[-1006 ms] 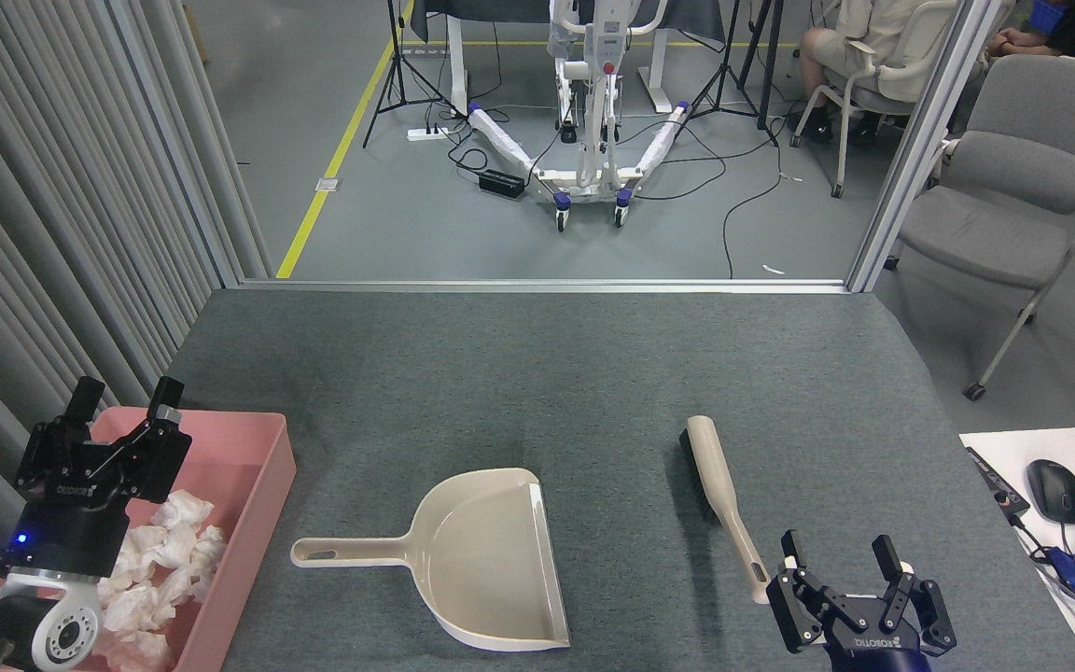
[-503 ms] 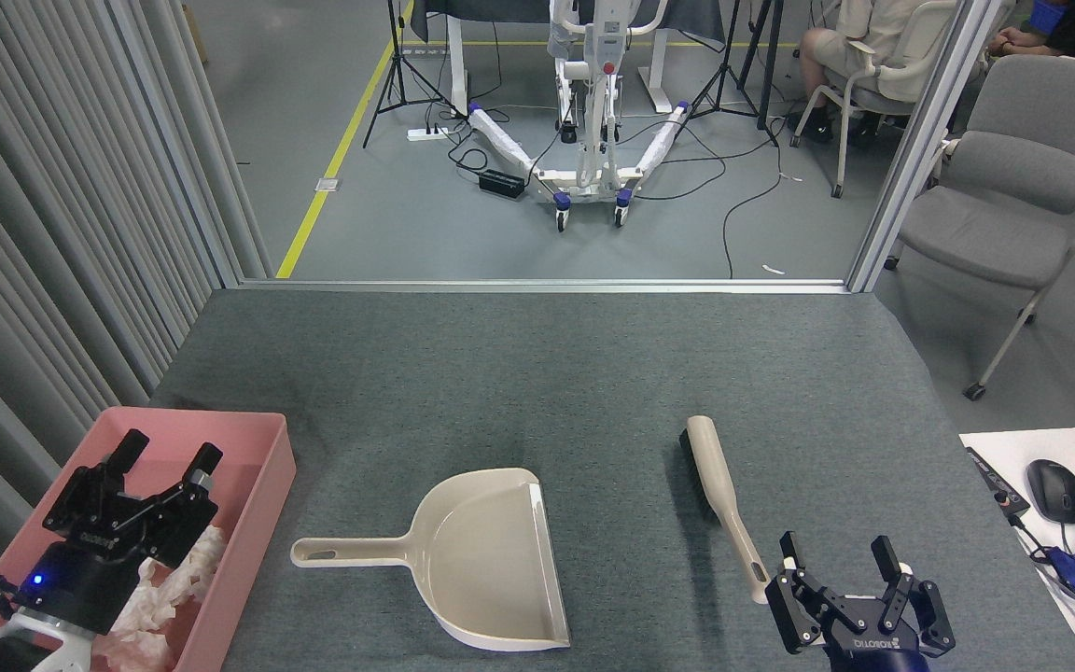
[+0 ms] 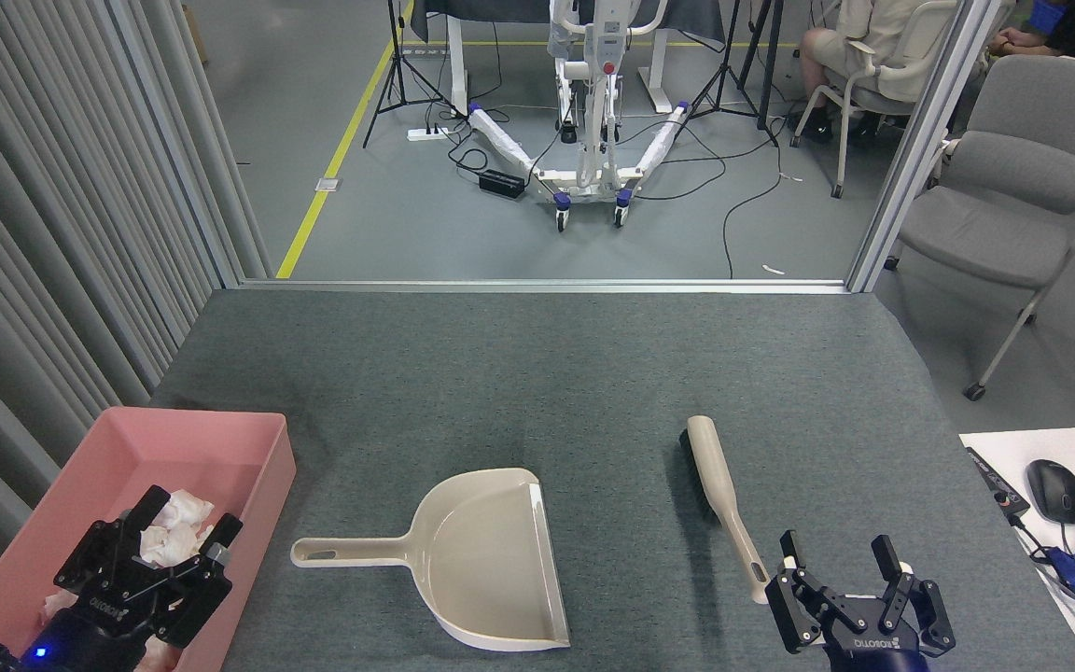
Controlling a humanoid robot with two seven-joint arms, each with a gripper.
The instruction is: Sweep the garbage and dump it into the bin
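Note:
The pink bin [image 3: 174, 446] stands at the near left of the grey table, holding white crumpled garbage [image 3: 179, 523]. My left gripper [image 3: 185, 523] hangs open over the bin's near end and hides much of the garbage. A beige dustpan [image 3: 491, 560] lies empty in the middle, its handle pointing left toward the bin. To its right a beige hand brush [image 3: 715, 485] lies on the table, bristles at the far end. My right gripper [image 3: 838, 555] stands open just right of the brush handle's near tip, holding nothing.
A white side table [image 3: 990, 443] with a mouse [image 3: 1054, 490] and blue cables sits at the right edge. Grey curtains run along the left. Beyond the table's far edge are a grey chair [image 3: 1013, 196], a wheeled white stand, tripods and a seated person.
My left gripper has dropped back toward the near edge over the bin, staying open, and uncovered the bin's far end. The right gripper, dustpan and brush have not moved.

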